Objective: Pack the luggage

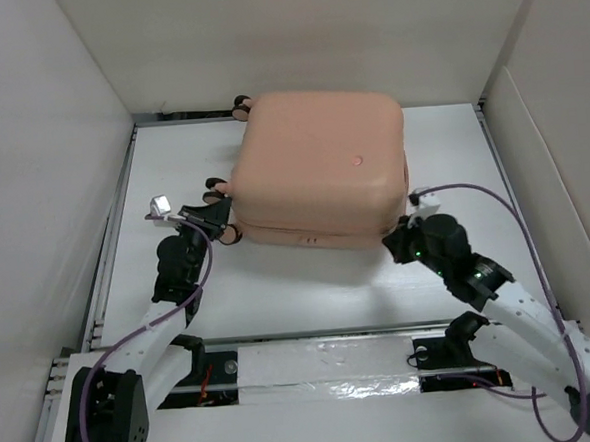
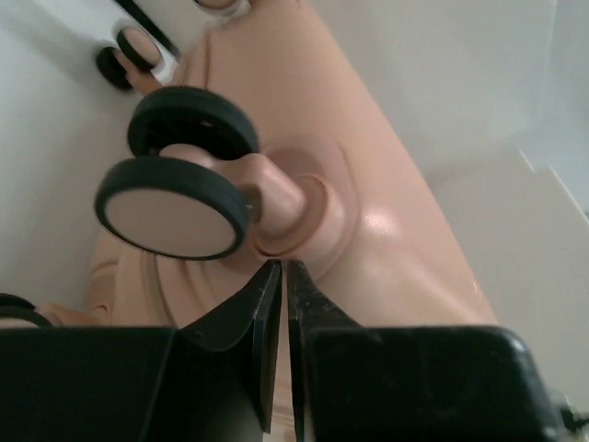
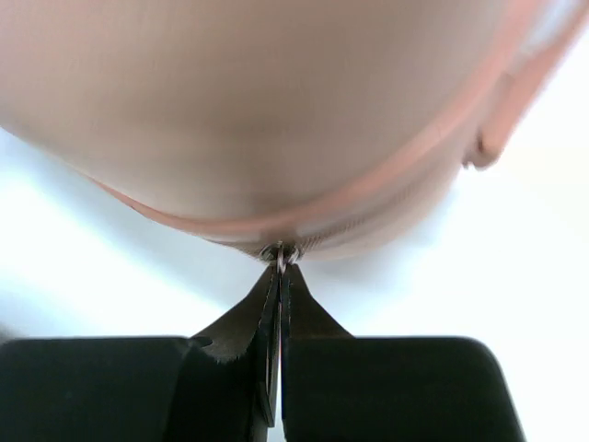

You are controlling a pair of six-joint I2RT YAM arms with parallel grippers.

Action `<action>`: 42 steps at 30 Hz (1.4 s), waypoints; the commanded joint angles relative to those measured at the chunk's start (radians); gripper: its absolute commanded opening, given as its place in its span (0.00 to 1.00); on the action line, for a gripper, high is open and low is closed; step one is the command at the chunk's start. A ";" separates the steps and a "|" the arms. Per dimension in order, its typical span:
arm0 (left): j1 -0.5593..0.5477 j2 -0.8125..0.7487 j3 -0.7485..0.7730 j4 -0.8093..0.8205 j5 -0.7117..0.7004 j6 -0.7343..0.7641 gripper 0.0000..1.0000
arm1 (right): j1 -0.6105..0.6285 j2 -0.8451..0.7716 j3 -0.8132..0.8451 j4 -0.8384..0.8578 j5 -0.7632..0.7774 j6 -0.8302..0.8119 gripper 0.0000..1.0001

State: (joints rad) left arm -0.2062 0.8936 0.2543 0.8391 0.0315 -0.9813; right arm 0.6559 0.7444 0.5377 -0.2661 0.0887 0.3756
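Closest in, left side: my left gripper [image 2: 281,276] sits at the luggage's left near corner, tips just under a caster wheel [image 2: 175,207]. The jaws are drawn to a thin slit and I can't make out anything between them. Moving right, the luggage [image 1: 322,164] lies flat and closed at the middle of the tabletop [image 1: 309,280], reaching toward its far edge, wheels pointing to the left edge. My judgement on handling: the hard shell is stiff, smooth and likely slippery, and far too broad for my jaws. It looks fairly light, and it could skid if pushed. The best holds are the small parts: wheel stems, the seam lip, the zipper pull [image 3: 281,253]. Right side: my right gripper [image 3: 280,272] is at the right near corner, fingers pressed together and pinching that metal pull at the zip line. No readable writing or brand anywhere, only a round button mark [image 1: 357,160] on the shell top.
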 commanded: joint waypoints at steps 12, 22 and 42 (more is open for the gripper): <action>-0.634 -0.070 0.000 -0.133 -0.252 0.295 0.00 | -0.274 -0.263 -0.145 0.068 -0.256 0.020 0.00; -0.831 0.385 0.172 0.017 -0.277 0.398 0.02 | -0.144 -0.185 -0.160 0.076 -0.178 0.074 0.00; -0.780 0.734 0.442 0.132 -0.167 0.351 0.00 | 0.552 0.250 0.140 0.408 0.104 0.084 0.00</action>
State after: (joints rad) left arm -1.0107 1.5616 0.5934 0.8391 -0.1860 -0.5995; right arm 1.0508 0.8703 0.5148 -0.2848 0.4732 0.4076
